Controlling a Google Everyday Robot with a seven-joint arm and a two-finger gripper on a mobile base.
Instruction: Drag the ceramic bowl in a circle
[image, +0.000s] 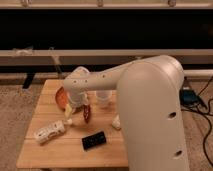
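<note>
Your claw (76, 106) hangs just beside the ceramic bowl (60, 97) on the wooden table (55, 150); it is open and empty.

Ceramic bowl (60, 96) partly hidden behind the hand (78, 107) at its rim.

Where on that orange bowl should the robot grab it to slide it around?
Probably its rim, from above: the ceramic bowl sits upright, wide and low, so only the thin edge suits a pinch. The pincer hangs right beside it, above the wooden table.
</note>
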